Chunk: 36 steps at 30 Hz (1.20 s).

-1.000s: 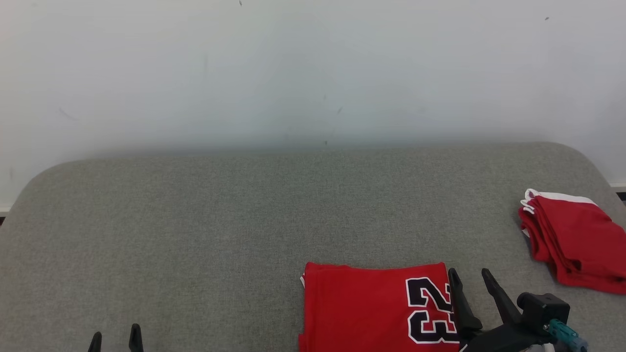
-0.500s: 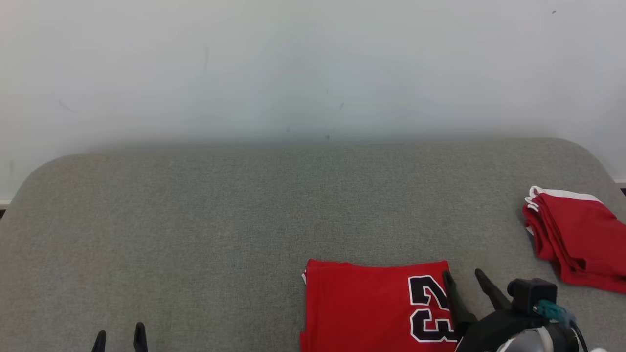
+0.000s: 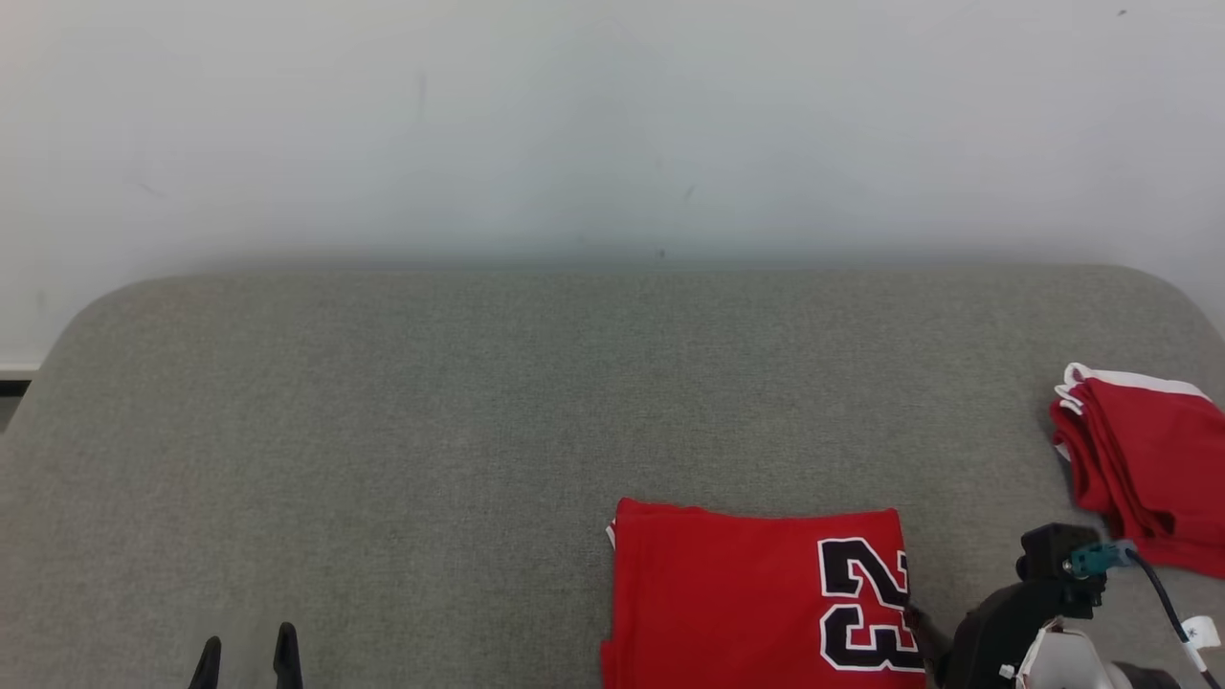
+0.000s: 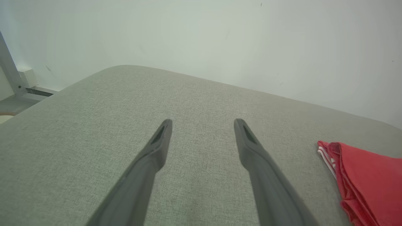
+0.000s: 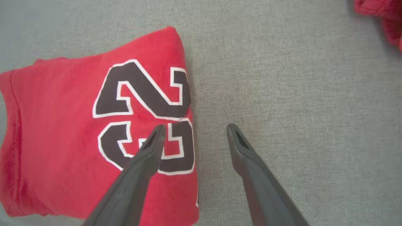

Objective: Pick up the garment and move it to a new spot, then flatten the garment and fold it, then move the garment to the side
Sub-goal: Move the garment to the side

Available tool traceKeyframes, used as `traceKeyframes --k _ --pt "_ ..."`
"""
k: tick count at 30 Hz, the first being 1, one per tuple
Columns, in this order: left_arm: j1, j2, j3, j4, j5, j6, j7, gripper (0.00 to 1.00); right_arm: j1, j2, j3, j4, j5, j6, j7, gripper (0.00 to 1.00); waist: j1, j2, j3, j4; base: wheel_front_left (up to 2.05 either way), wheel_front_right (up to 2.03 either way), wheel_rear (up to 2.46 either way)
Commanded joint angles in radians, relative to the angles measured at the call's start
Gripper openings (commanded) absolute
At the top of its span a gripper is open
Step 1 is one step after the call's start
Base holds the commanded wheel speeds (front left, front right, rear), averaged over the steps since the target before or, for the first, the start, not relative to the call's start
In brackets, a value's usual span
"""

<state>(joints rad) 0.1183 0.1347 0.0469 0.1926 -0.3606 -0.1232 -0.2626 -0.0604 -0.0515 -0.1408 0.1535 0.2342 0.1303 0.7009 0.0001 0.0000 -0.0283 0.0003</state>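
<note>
Garment (image 3: 756, 593): a red jersey folded into a neat rectangle, with a black "23" outlined in white facing up. It lies flat at the near edge of the padded surface, right of centre in the head view.

Padded surface (image 3: 431, 411): grey woven cloth with rounded far corners, set against a pale wall (image 3: 574, 115).

Right gripper (image 5: 195, 126): released, with its two dark fingers spread wide. In its wrist view it straddles the garment's right-hand edge. One finger (image 5: 147, 153) lies over the lower digit of the number and the other (image 5: 248, 160) over bare grey cloth just beside the fabric. Whether either tip touches what lies beneath cannot be told.

Right wrist (image 3: 1053, 574): a dark housing at the lower right of the head view, just beside the jersey's number, carrying a teal connector (image 3: 1101, 557) and a black cable.

Left gripper (image 4: 203, 120): open and gripping nothing, with its fingers pointing across bare cloth toward the wall. In the head view its tips show at the lower left, well apart from the garment.

Second red bundle (image 3: 1139, 469): red cloth with white trim, loosely folded at the far right of the surface, well apart from the numbered jersey.

Metal frame leg (image 4: 9, 69): pale, standing beyond the surface's left corner in the left wrist view.
</note>
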Motion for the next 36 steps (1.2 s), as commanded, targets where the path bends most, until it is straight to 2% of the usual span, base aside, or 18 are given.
traceKeyframes --k 1,15,16,17,19,24,28,36 --pt "-0.006 0.003 0.002 0.007 0.007 -0.001 -0.002 1.00 -0.002 0.002 -0.004 0.015 0.001 0.001 0.013 1.00 -0.0001 0.0000 0.011 0.012 0.00 0.00 0.00" --pt "-0.045 0.018 -0.022 0.013 0.006 -0.009 -0.002 1.00 -0.095 0.003 0.031 0.205 -0.007 0.001 0.011 1.00 -0.0001 0.0000 0.080 0.063 0.00 0.00 0.00" --pt "-0.045 0.018 -0.023 0.014 0.006 -0.006 -0.002 1.00 -0.098 0.003 0.034 0.216 -0.004 0.001 0.009 0.89 -0.0001 0.0000 0.081 0.065 0.00 0.00 0.00" --pt "-0.046 0.018 -0.023 0.015 0.006 -0.006 -0.002 1.00 -0.102 0.004 0.037 0.224 -0.002 0.001 0.007 0.46 -0.0001 0.0000 0.081 0.065 0.00 0.00 0.00" --pt "-0.049 0.018 -0.023 0.012 0.006 -0.006 -0.002 1.00 -0.113 0.005 0.047 0.232 0.004 0.001 -0.004 0.00 -0.0001 0.0000 0.081 0.065 0.00 0.00 0.00" --pt "-0.060 0.013 -0.017 -0.007 0.004 -0.007 -0.002 1.00 -0.175 0.001 0.054 0.215 -0.015 0.001 -0.038 0.00 -0.0001 0.0000 0.088 0.046 0.00 0.00 0.00" --pt "-0.066 0.007 -0.009 -0.030 0.003 -0.007 -0.002 1.00 -0.270 0.001 0.055 0.190 -0.032 0.001 -0.006 0.00 -0.0001 0.0000 0.110 0.018 0.00 0.00 0.00" --pt "-0.087 -0.012 -0.007 -0.052 0.003 -0.008 -0.002 1.00 -0.401 -0.043 -0.064 0.063 -0.110 0.001 0.100 0.00 -0.0001 0.0000 0.162 -0.041 0.00 0.00 0.00"
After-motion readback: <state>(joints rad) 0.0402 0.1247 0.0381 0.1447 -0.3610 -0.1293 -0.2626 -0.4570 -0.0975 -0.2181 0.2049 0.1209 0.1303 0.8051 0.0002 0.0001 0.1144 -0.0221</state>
